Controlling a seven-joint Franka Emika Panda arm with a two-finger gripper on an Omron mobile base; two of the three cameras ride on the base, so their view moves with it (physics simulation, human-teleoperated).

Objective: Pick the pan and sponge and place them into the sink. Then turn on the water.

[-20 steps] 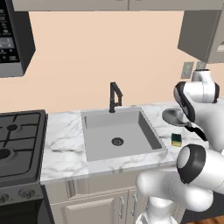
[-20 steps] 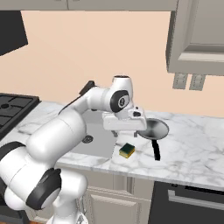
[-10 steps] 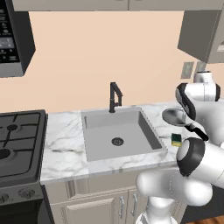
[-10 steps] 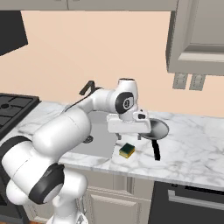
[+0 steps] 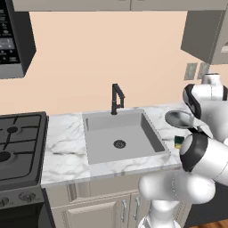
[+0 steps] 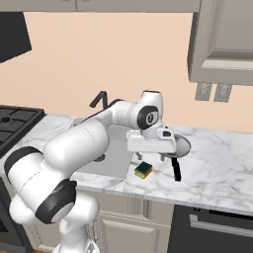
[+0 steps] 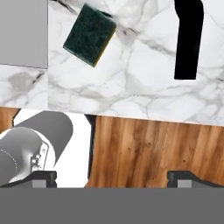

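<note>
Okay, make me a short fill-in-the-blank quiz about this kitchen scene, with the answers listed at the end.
1. The sponge lies on the marble ____, not in the sink.
2. The sponge's ____ side faces up.
3. The pan has a straight handle coloured ____.
4. The gripper, above the pan and sponge, is ____ and holds nothing.

Missing words: counter; green; black; open

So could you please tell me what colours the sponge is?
The sponge is dark green on top with a yellow layer beneath, clearest in the right base view.
</note>
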